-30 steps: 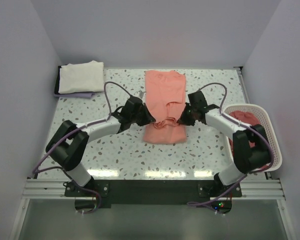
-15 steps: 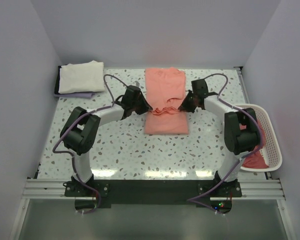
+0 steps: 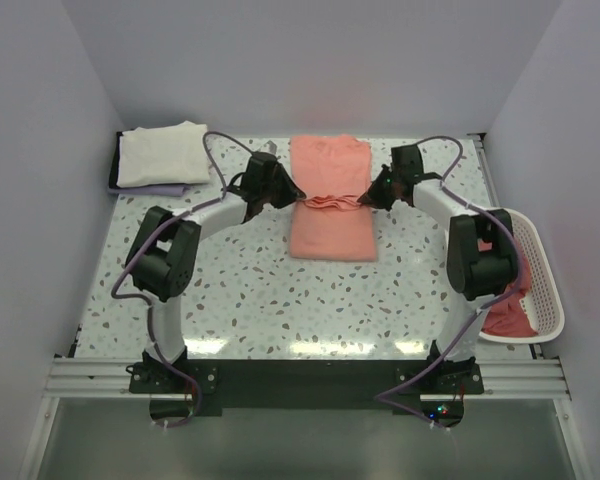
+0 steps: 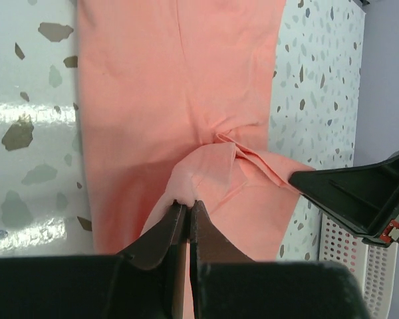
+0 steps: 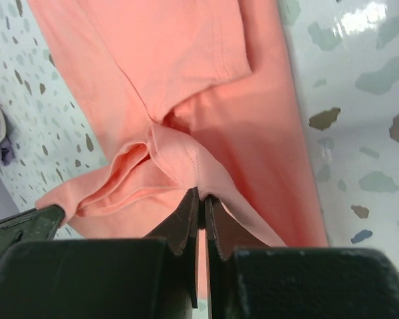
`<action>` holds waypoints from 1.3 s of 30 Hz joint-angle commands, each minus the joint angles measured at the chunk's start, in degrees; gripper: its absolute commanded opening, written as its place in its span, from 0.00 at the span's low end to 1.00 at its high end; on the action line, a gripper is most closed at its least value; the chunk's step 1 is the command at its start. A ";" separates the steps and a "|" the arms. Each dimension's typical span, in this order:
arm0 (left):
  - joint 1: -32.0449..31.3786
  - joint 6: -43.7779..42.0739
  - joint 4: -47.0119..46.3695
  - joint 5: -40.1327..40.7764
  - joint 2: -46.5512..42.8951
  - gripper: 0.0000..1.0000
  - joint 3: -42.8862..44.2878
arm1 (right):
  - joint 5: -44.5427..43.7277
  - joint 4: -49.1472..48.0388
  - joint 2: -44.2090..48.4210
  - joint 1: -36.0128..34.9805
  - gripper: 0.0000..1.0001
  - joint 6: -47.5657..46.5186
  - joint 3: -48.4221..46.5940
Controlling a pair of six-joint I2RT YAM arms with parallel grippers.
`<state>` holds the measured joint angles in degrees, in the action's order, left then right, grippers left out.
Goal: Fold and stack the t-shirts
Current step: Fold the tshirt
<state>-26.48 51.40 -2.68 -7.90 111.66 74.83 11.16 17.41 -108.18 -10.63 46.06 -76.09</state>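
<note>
Left of the salmon-pink t-shirt, which is lying mid-worktop, a folded cream-white t-shirt is covering something purple that is barely showing. The left gripper is pinching the salmon-pink t-shirt's left edge between its fingers. The right gripper is pinching its right edge. Further right, the basket is half hiding a darker pink-red t-shirt.

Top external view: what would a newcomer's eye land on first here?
The salmon-pink t-shirt in the middle of the table, with the left gripper and right gripper each shut on a pinch of its cloth, raising a bunched ridge across it. Next come the folded cream-white t-shirt at the far left corner and the white basket at the right edge, pink-red cloth inside.
</note>
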 commanded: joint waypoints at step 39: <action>3.55 -9.03 -4.70 -6.70 3.22 0.34 6.30 | 5.46 -8.26 -2.13 0.36 0.37 -8.09 -4.95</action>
<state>-20.43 44.25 -4.23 -16.40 119.04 82.24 19.22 11.51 -114.89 -7.33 41.98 -82.94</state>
